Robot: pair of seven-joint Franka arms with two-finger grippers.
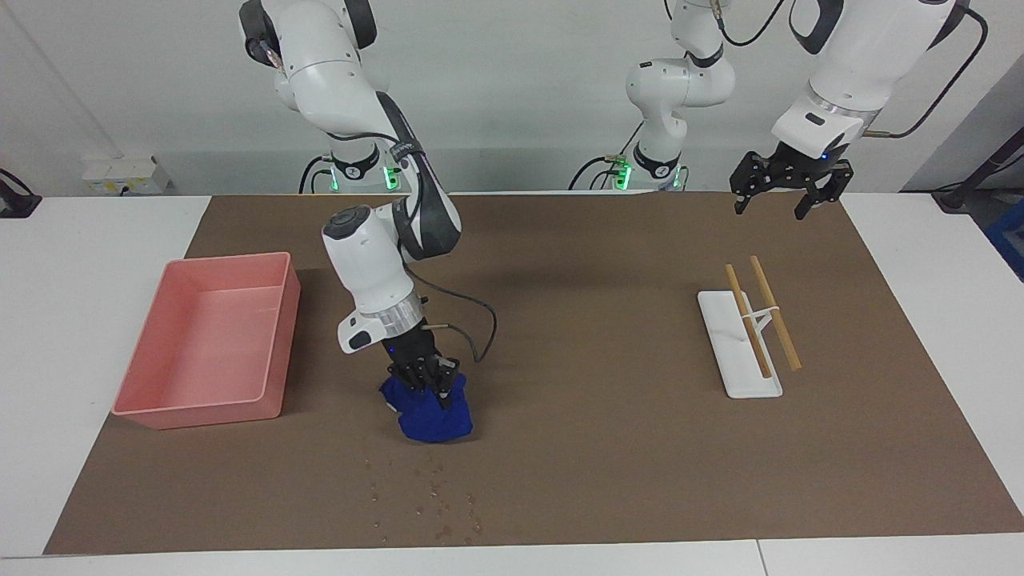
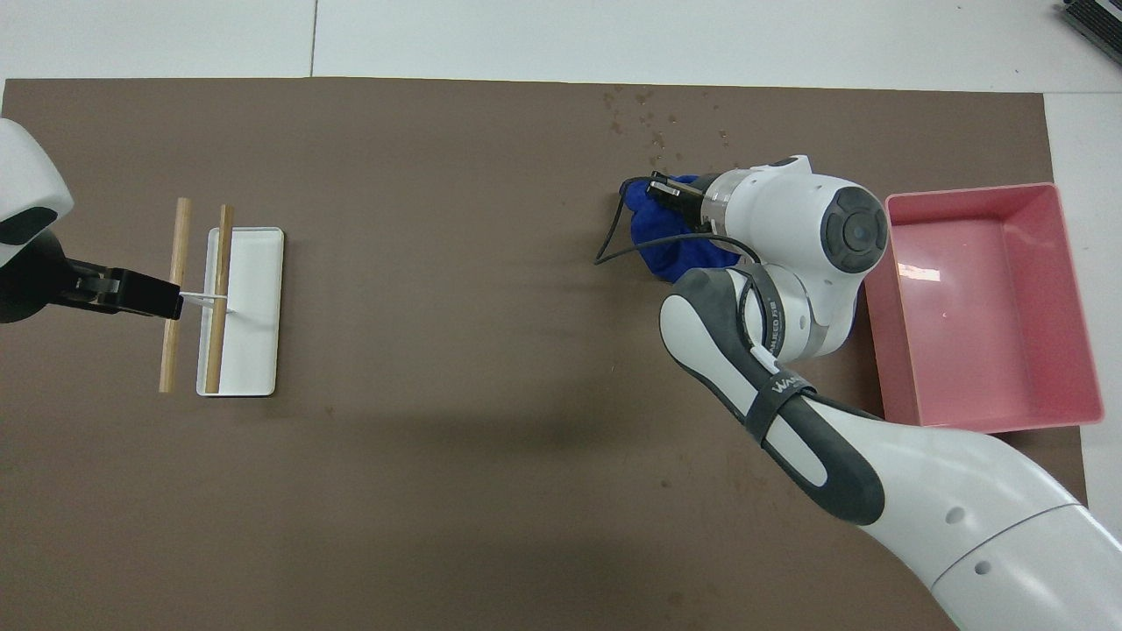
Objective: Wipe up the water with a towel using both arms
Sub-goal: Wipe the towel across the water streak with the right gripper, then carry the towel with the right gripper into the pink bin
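A crumpled blue towel [image 1: 433,417] [image 2: 671,248] hangs over the brown mat [image 1: 608,448] from my right gripper [image 1: 428,382] [image 2: 663,191], which is shut on it. Just farther from the robots than the towel, tiny dark droplets of water [image 1: 436,492] [image 2: 653,118] speckle the mat up to its edge. My left gripper [image 1: 788,188] [image 2: 131,294] hangs open in the air over the mat at the left arm's end, holding nothing.
A pink bin [image 1: 210,344] [image 2: 982,307] stands beside the towel toward the right arm's end. A white rack [image 1: 740,344] [image 2: 243,311] with two wooden sticks [image 1: 760,316] [image 2: 197,294] sits toward the left arm's end.
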